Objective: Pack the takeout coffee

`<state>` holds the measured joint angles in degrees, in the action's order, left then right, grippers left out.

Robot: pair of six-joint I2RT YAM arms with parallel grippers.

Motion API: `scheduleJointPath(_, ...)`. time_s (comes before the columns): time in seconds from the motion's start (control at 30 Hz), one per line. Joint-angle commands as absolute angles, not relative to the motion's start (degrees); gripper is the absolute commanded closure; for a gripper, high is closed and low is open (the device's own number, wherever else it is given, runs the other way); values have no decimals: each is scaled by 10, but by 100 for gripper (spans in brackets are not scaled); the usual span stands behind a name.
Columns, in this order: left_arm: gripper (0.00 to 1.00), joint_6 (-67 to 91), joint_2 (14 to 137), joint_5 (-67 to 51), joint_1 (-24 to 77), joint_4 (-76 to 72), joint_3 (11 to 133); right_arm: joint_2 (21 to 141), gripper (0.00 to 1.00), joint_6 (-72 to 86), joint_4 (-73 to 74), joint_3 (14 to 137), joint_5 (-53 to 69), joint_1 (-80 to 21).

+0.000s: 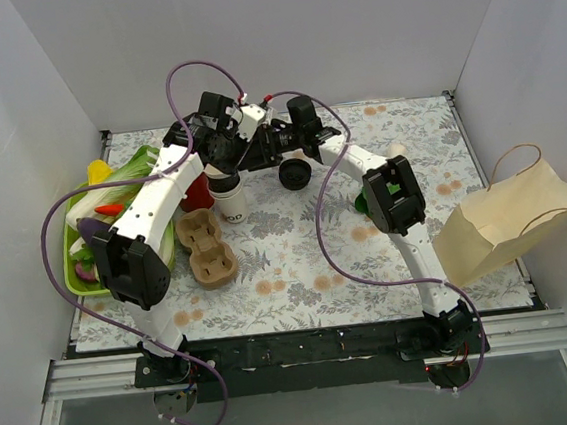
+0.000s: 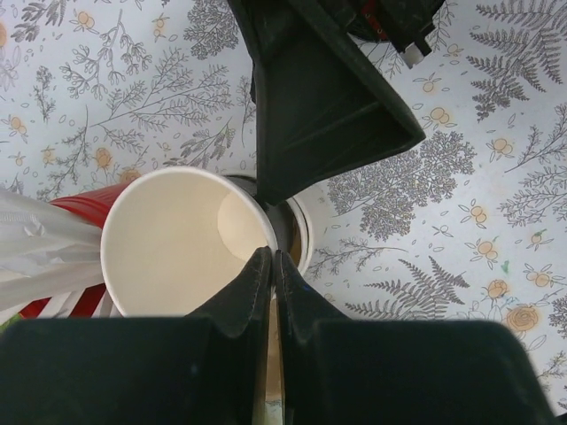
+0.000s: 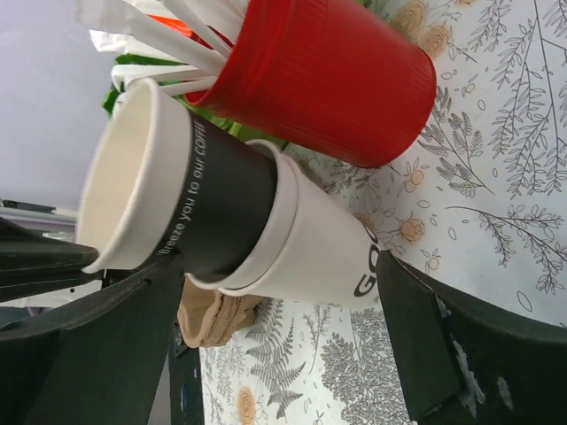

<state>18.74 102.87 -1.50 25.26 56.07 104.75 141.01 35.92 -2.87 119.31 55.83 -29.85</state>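
Top view: near the table's (image 1: 299, 271) far edge, left of middle, the lidless cream cup (image 1: 222, 182) sits nested in a white outer cup (image 1: 233, 209). The red cup (image 1: 198, 193) is against their left side. Just to their right, under the right arm, a round black top looks like the takeout coffee (image 1: 295, 176), but it is too small to be sure. A green tray (image 1: 72, 278) at the left edge holds vegetables. A paper bag (image 1: 505, 216) lies at the right edge.

Left wrist view: the left gripper (image 2: 270, 257) is pinched closed on the lidless cup's rim. The red cup holds white paper-wrapped straws (image 2: 35, 243).

Right wrist view: the right gripper (image 3: 275, 266) is spread wide on either side of the nested pair and grips nothing.
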Motion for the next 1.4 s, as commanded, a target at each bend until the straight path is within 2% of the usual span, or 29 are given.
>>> scheduleJointPath(0.0, 100, 175, 1013, -10, 258, 527, 1065, 1431, 4, 329, -11, 1218, 547, -308)
scheduleJointPath(0.3, 100, 171, 1015, -8, 258, 529, 1079, 1424, 5, 329, -27, 1224, 562, -297)
scheduleJointPath(0.73, 100, 165, 983, 28, 258, 571, 1140, 1330, 5, 323, -48, 1201, 590, -255)
scheduleJointPath(0.87, 100, 163, 977, 9, 260, 591, 1172, 1289, 5, 273, -7, 1187, 581, -237)
scheduleJointPath(1.0, 100, 151, 969, -66, 285, 640, 1203, 1218, 5, 153, 105, 1175, 500, -211)
scheduleJointPath(1.1, 100, 112, 953, -91, 350, 665, 1155, 1160, 5, 106, 154, 1158, 419, -180)
scheduleJointPath(1.2, 100, 94, 918, -105, 415, 655, 1054, 1120, 5, 117, 156, 1118, 380, -132)
scheduleJointPath(1.37, 100, 95, 918, -120, 466, 608, 964, 1051, 5, 80, 193, 1079, 350, -82)
